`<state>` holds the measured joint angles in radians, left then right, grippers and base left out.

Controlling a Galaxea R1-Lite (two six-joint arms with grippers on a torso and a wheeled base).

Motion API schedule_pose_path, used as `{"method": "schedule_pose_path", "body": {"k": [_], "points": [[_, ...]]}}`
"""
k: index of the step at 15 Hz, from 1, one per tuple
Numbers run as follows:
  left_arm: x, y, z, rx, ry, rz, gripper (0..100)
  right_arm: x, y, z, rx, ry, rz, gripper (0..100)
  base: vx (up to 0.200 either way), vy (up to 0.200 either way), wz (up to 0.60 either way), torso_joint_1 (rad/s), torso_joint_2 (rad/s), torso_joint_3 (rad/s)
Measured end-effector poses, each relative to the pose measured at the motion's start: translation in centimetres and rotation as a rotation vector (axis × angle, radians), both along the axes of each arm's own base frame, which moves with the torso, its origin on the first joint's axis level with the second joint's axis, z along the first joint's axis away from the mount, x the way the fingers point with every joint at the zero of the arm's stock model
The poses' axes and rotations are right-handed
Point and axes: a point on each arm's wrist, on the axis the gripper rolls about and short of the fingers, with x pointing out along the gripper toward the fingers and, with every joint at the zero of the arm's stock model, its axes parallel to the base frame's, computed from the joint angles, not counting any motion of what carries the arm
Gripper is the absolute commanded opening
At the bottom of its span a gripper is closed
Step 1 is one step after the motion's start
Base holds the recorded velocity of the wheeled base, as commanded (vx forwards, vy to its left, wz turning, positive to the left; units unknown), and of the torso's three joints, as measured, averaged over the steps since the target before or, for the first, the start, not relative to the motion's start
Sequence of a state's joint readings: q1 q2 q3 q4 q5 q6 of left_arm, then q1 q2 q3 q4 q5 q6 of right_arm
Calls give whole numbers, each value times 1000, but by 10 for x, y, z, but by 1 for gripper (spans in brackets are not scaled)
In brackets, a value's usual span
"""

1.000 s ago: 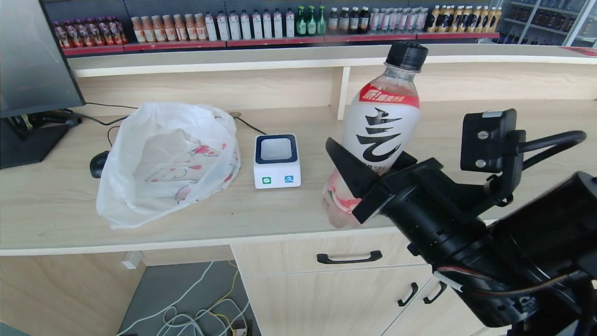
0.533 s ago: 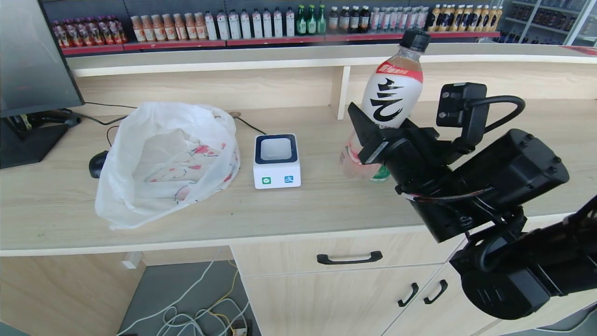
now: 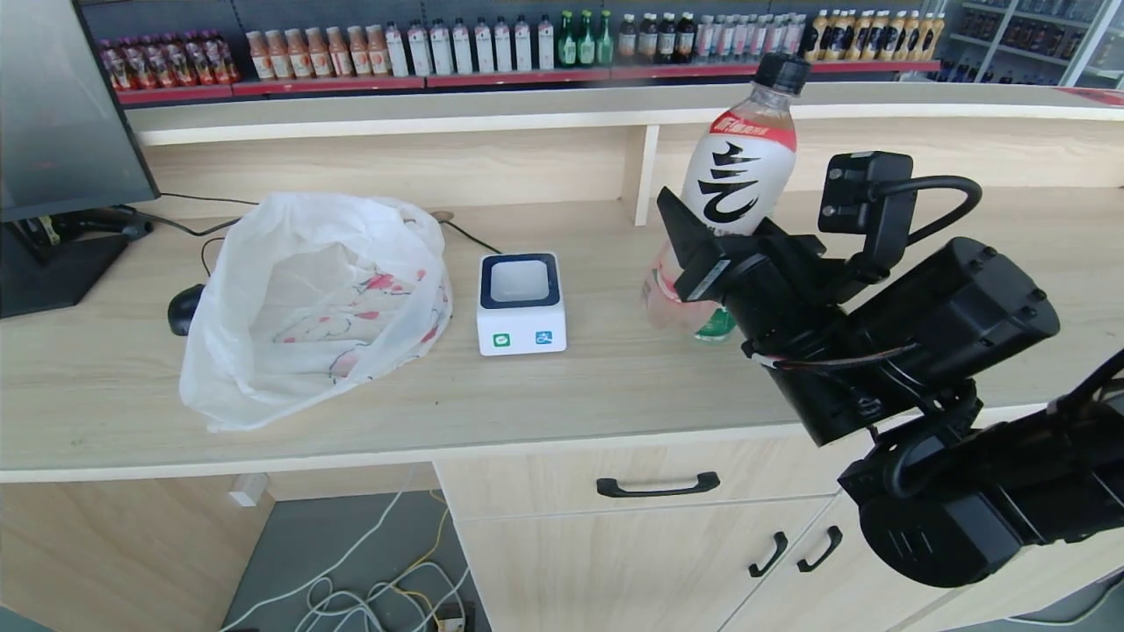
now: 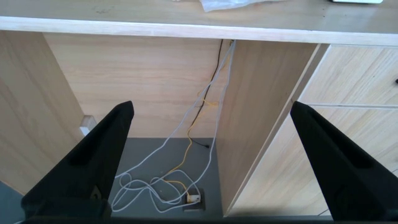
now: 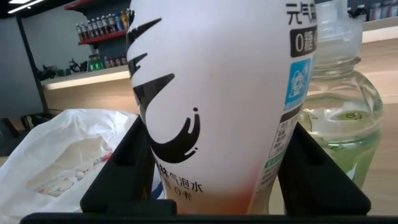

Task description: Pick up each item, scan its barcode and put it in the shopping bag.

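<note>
White-sleeved, with a black cap and a pink base, the bottle was found to the right of the scanner, pinched around its lower body by your right claw. It leaned slightly, cap tipped away from the scanner. Whether its base touched the tabletop could not be determined. A second bottle, clear with a green label, stood just beside the held one, on its side away from the scanner. The shopping bag, white plastic with its mouth gaping, lay on the tabletop near the scanner's left side, not touching it. A black mouse sat beyond the bag, farther left of the scanner. Your left claw hung in front of the tabletop edge, to the left of the scanner, fingers spread wide and gripping nothing. Loose cables lay on the floor beneath it.
</note>
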<state>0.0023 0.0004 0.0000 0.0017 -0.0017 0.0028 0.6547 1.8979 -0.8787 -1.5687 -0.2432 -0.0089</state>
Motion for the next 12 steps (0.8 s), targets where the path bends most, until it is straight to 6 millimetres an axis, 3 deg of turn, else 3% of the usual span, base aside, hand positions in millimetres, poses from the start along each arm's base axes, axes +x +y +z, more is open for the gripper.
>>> {"method": "schedule_pose_path", "body": {"k": [10, 12], "points": [[0, 0, 0, -1, 0, 1, 100, -11, -10, 3, -3, 6, -2, 0, 0, 200, 0, 5, 0, 1], [0, 0, 0, 1, 0, 0, 100, -14, -12, 0, -14, 18, -4, 0, 0, 0, 0, 0, 0, 0]]}}
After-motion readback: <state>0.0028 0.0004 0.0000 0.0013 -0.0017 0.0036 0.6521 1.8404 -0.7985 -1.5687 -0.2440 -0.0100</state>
